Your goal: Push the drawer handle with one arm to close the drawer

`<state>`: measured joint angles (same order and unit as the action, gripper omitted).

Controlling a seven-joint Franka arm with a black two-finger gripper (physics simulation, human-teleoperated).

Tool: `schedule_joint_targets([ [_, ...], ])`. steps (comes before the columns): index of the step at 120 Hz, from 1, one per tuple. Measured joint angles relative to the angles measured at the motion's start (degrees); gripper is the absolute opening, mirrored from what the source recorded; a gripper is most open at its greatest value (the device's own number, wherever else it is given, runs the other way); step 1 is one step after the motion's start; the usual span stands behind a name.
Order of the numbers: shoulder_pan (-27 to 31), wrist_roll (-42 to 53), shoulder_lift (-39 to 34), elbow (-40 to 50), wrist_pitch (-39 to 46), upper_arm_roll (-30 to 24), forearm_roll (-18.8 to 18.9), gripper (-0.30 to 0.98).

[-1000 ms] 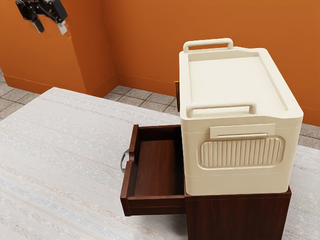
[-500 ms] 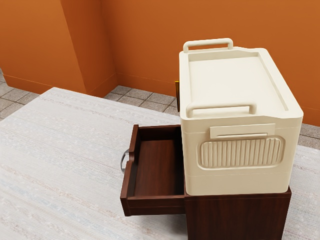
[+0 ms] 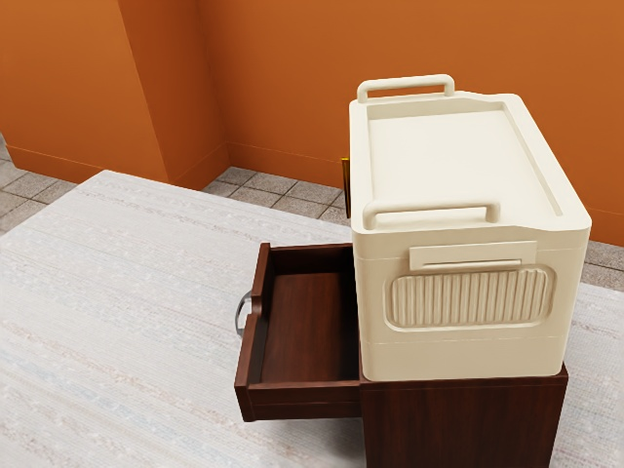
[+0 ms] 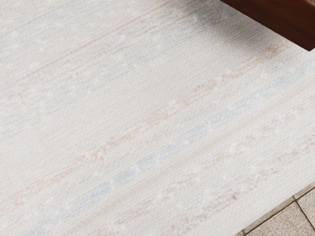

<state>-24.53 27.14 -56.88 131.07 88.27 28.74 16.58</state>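
I can't tell whether the gripper is open or closed; pale cloth [image 4: 123, 113] lies under it; in the exterior view, the drawer [image 3: 304, 327] juts toward nine o'clock, handle [image 3: 240, 314] on its nine-o'clock face; box [image 3: 444, 161] atop the cabinet [image 3: 463, 424].

Drawer [image 3: 304, 327] dark red-brown — tablecloth [image 3: 127, 292] pale, faintly striped

Drawer [image 3: 304, 327]: dark reddish-brown wood, wide open, level, jutting out from cabinet [image 3: 463, 421]. Drawer handle [image 3: 240, 314]: grey, curved, fixed to drawer's outer face, on side away from cabinet.
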Motion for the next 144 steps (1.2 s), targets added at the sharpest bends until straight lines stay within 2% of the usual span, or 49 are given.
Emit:
schedule_joint_targets([
  [18, -1.53, 2.38, -0.05, 0.62, 1.35, -0.20, 0.75, 0.66],
  [28, -4.54, 3.46, -0.04, 3.39, 3.32, 0.46, 0.91, 0.66],
  [58, -9.56, 6.55, 3.68, 12.72, 14.42, 6.47, 2.10, 0.64],
  [73, -12.16, 8.45, 6.38, 15.40, 20.82, 7.96, 3.04, 0.52],
  [95, -13.74, 10.94, 8.40, 17.13, 28.45, 8.20, 4.22, 0.19],
  [106, -14.24, 12.13, 9.96, 17.76, 31.80, 8.24, 4.86, 0.07],
  [132, -15.00, 14.76, 15.05, 18.94, 39.02, 8.45, 5.36, -0.05],
  [144, -17.29, 15.90, 17.44, 18.97, 42.30, 11.36, 5.43, -0.07],
])
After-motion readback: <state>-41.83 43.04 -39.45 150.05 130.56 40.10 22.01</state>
